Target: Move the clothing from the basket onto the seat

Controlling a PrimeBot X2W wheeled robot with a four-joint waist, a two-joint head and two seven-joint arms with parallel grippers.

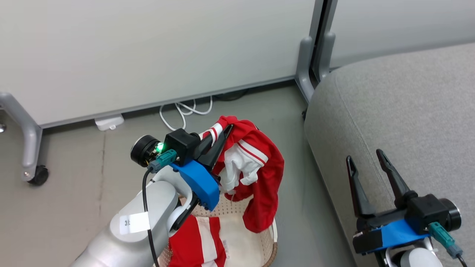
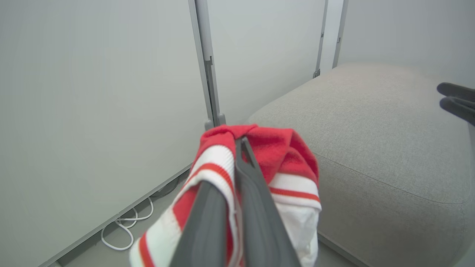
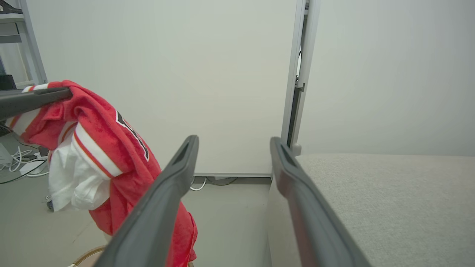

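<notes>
My left gripper (image 1: 222, 132) is shut on a red garment (image 1: 256, 174) with white stripe trim, which hangs lifted above the cream basket (image 1: 272, 241). In the left wrist view the fingers (image 2: 256, 200) pinch the striped collar of that garment (image 2: 285, 155). The right wrist view shows the same garment (image 3: 107, 148) dangling at the left, with dark lettering on it. A second red-and-white garment (image 1: 196, 241) lies in the basket. The grey seat (image 1: 400, 118) stands to the right. My right gripper (image 1: 365, 157) is open over the seat's left edge, holding nothing.
A white partition wall (image 1: 148, 48) with grey legs stands behind. White cables (image 1: 185, 111) and a small white block (image 1: 109, 122) lie on the floor by it. A castor wheel (image 1: 38, 176) sits at the far left. Bare grey floor separates basket and seat.
</notes>
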